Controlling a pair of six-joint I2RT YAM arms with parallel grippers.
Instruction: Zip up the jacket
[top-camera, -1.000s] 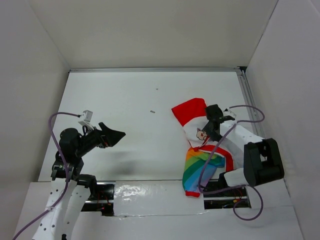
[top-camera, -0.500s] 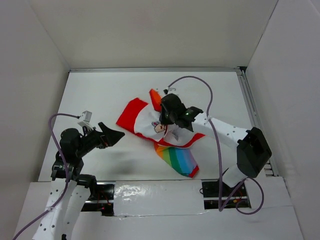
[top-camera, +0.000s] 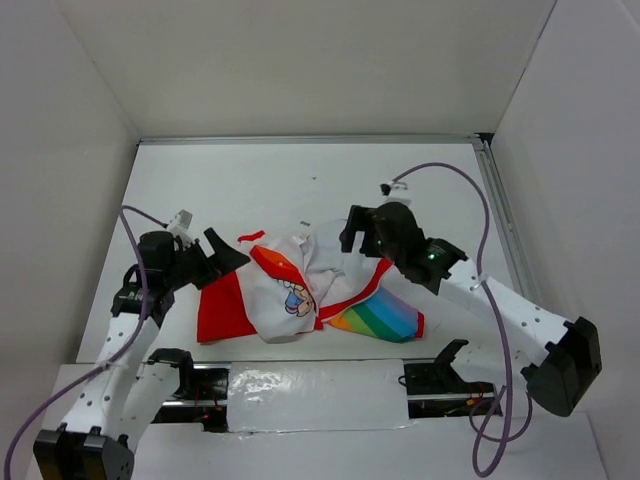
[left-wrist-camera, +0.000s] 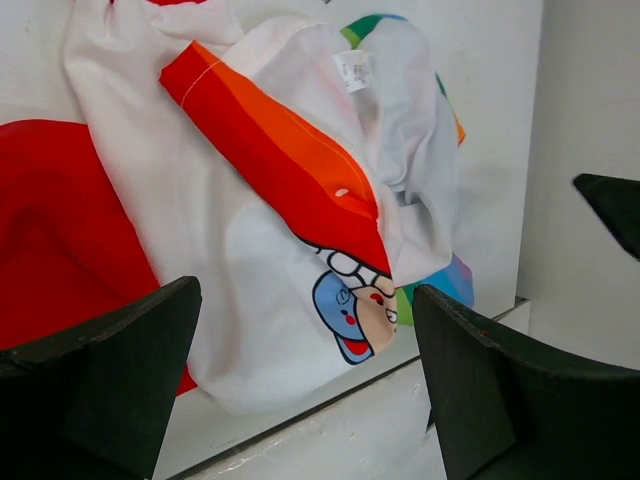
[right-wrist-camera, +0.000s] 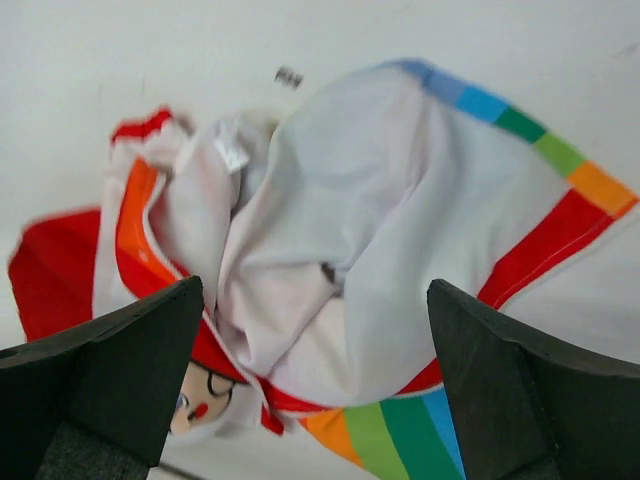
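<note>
Jacket (top-camera: 300, 292) in a crumpled heap, zipper lost among folds

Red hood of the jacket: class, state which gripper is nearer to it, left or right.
Left. The left gripper is open just beyond the far edge of the red hood; the right gripper, also open, is across the jacket, on its other side.

The top camera looks down from high above the jacket (top-camera: 300, 295), taking in the whole desk (top-camera: 300, 185). Both wrist cameras sit close, left and right of the jacket, sharing its white middle.
</note>
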